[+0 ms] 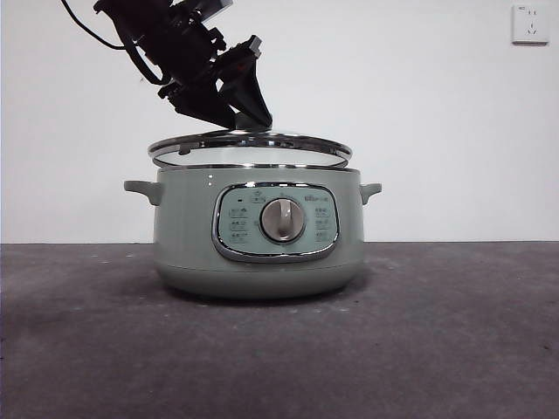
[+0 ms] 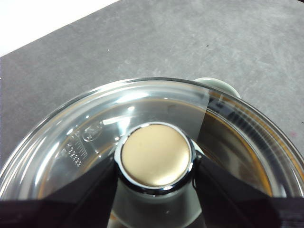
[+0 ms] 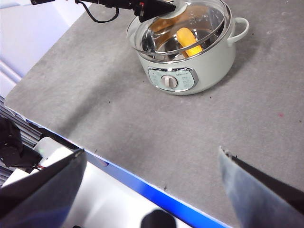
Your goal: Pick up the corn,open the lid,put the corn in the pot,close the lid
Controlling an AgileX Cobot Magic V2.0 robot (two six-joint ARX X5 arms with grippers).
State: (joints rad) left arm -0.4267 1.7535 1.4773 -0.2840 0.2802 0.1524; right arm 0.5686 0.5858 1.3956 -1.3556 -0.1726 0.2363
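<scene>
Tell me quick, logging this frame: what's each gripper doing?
Left gripper: shut on the lid knob, lid tilted just above the pot.
Right gripper: open, empty, back at the table edge.

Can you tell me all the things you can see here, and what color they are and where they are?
pot: one, sage green with a silver dial, standing on the table.
lid: one, clear glass with a chrome rim, held by its knob just above the pot's rim, tilted.
corn: one, yellow-orange, lying inside the pot.
table: one, dark grey, under the pot.
wall socket: one, white, high on the wall.
left hand: black, shut on the lid's knob.
right hand: black, open, waiting far from the pot, near the table's edge.
</scene>
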